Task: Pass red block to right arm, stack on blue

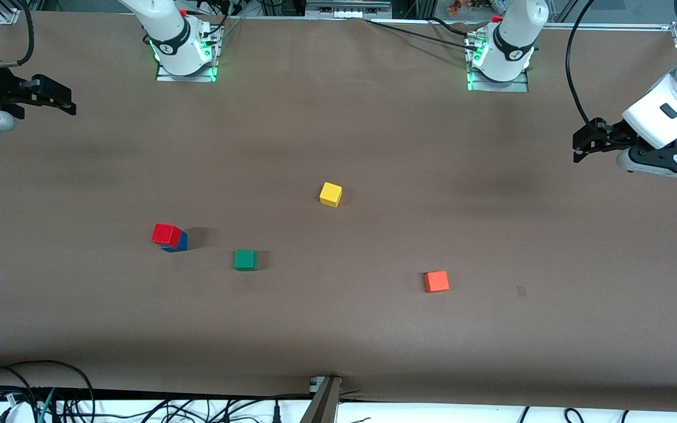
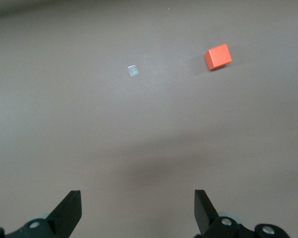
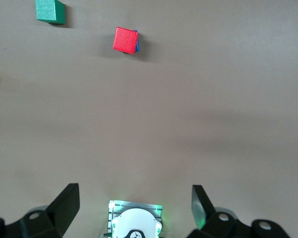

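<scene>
On the brown table (image 1: 374,329), toward the right arm's end, the red block (image 1: 166,234) sits on top of the blue cube (image 1: 177,243), slightly turned and offset so that a strip of blue shows along one side. The right wrist view confirms this: the red block (image 3: 124,39) covers nearly all of the blue cube (image 3: 136,41) beneath it. No gripper touches the stack.

The green cube (image 1: 245,259) lies just beside the stack, a little nearer to the front camera and toward the left arm's end of it. The yellow cube (image 1: 331,194) stands farther from the front camera, near the middle of the table. The orange-red cube (image 1: 436,281) rests apart from the others, toward the left arm's end, with a small pale rectangular mark (image 1: 521,291) on the table beside it.

The right gripper (image 1: 59,100) hangs raised over the table edge at the right arm's end, well apart from the stack; its fingers (image 3: 64,201) are spread wide and hold nothing. The left gripper (image 1: 579,147) hangs raised over the table at the left arm's end; its fingers (image 2: 69,208) are likewise spread wide with nothing between them. Both arms wait clear of all cubes.
</scene>
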`<state>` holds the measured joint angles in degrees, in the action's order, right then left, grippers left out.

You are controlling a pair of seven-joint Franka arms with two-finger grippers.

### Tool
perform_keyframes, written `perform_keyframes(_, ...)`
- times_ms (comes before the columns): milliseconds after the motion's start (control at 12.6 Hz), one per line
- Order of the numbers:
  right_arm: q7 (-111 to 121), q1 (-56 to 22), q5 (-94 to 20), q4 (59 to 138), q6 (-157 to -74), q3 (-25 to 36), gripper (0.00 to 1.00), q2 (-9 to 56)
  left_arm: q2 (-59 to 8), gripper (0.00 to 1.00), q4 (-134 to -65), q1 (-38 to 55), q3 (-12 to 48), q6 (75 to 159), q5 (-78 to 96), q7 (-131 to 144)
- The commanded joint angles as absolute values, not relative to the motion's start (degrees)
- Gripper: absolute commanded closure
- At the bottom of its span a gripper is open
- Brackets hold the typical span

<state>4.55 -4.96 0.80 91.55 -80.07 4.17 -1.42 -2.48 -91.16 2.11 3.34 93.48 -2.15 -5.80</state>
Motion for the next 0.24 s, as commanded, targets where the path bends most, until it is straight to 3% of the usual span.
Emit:
perform_keyframes(0,4.30,-3.87,1.84,90.27,-80.16,3.25,0.00,-0.70,-3.16,0.00,-89.30,2.11,3.52,92.20,-2.64,-5.98)
perform_keyframes(159,4.31,-3.87,1.93,90.26,-80.16,3.25,0.00,-0.70,-3.16,0.00,-89.30,2.11,3.52,92.20,-2.64,-5.89)
